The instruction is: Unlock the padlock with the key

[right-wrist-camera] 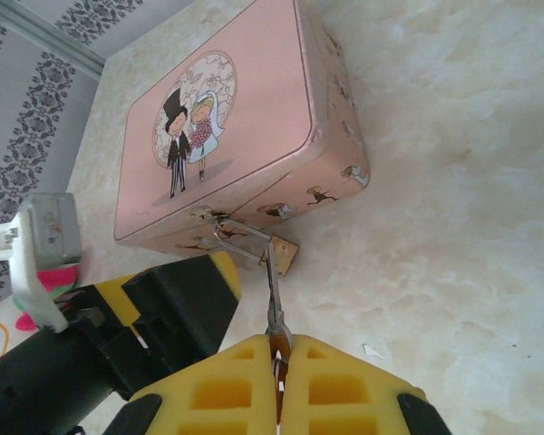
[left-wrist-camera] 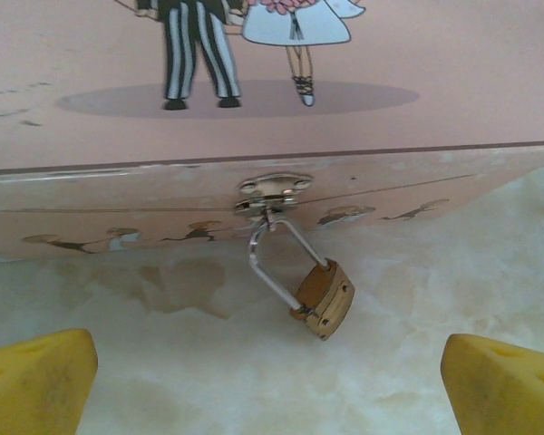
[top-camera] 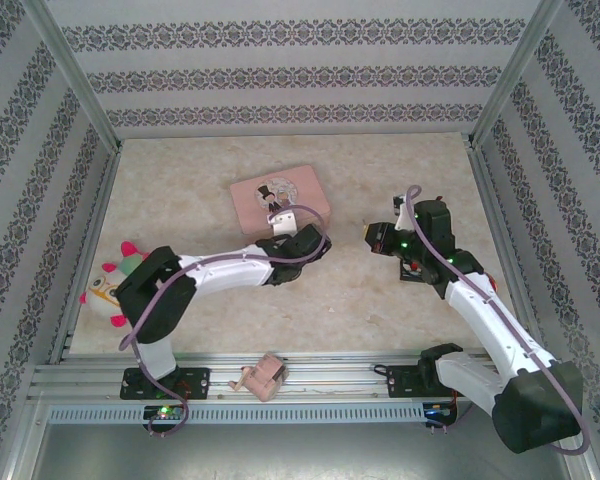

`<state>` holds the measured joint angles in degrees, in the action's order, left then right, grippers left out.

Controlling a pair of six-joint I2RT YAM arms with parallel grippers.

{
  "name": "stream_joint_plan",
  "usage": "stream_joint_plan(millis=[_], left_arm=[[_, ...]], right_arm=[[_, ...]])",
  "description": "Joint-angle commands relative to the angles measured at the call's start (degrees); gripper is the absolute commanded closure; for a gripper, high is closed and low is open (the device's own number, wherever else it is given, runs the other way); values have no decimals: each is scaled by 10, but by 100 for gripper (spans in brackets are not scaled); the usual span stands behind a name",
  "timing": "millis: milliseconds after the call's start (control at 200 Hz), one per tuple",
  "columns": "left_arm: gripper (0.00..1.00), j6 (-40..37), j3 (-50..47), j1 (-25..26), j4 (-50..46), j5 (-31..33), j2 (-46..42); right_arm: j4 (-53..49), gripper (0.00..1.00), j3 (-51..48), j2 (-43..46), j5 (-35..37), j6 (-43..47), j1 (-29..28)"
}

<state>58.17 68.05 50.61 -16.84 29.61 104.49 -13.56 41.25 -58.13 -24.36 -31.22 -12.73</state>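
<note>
Left gripper (left-wrist-camera: pixel 270 388) first: jaws spread wide, one yellow fingertip in each bottom corner of the left wrist view, nothing held. The padlock (left-wrist-camera: pixel 326 297) sits just right of centre, above that gap. It hangs by its shackle (left-wrist-camera: pixel 270 261) from the hasp (left-wrist-camera: pixel 272 188) on the front wall of the pink tin (left-wrist-camera: pixel 408 63). The brass body is tilted and swung toward the lower right, down near the marble table (left-wrist-camera: pixel 163 362). I judge the left arm to be the nearer one, placed to close on the body and steady it. Moving right, the right gripper (right-wrist-camera: pixel 276 358) at bottom centre of the right wrist view is clamped together on the key (right-wrist-camera: pixel 273 308). The thin shaft runs straight up the frame, its long axis aimed at the padlock's lower edge at centre. The tip overlaps the lock there. In the top view, though, this gripper sits right of centre and apart from the tin at upper centre. So I read the key as lined up, not inserted. I can't see the keyhole, so I can't tell which way it faces. The padlock lies ahead of the right claw, along the key's own line.
</note>
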Motion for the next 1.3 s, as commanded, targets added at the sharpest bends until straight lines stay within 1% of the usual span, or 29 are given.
stream_joint_plan(millis=[0,195,455,675,795,875,994,1119,1204,1294], left_arm=[[2,20,32,-1,-58,0,34],[1,14,71,-14,-77,-3,77],[0,-22,122,-33,-83,-4,132],[1,-60,135,-57,-76,-11,156],[0,-72,132,-67,-89,-10,158],[3,-75,122,-67,-101,-14,148],[8,-83,84,-67,-86,-38,115],[19,-100,42,-67,-59,-68,78],[22,-114,23,-67,-39,-86,61],[22,-131,17,-67,-16,-100,56]], right_arm=[[-5,100,16,3,11,18,12],[-4,100,17,3,14,25,25],[9,100,24,-9,27,24,28],[20,100,30,-23,17,22,29],[34,100,27,-32,3,13,28],[40,100,25,-37,-3,7,28],[45,100,24,-42,-5,2,27],[54,100,23,-42,-4,-4,25],[55,100,22,-41,0,-6,24],[56,100,22,-40,4,-8,21]])
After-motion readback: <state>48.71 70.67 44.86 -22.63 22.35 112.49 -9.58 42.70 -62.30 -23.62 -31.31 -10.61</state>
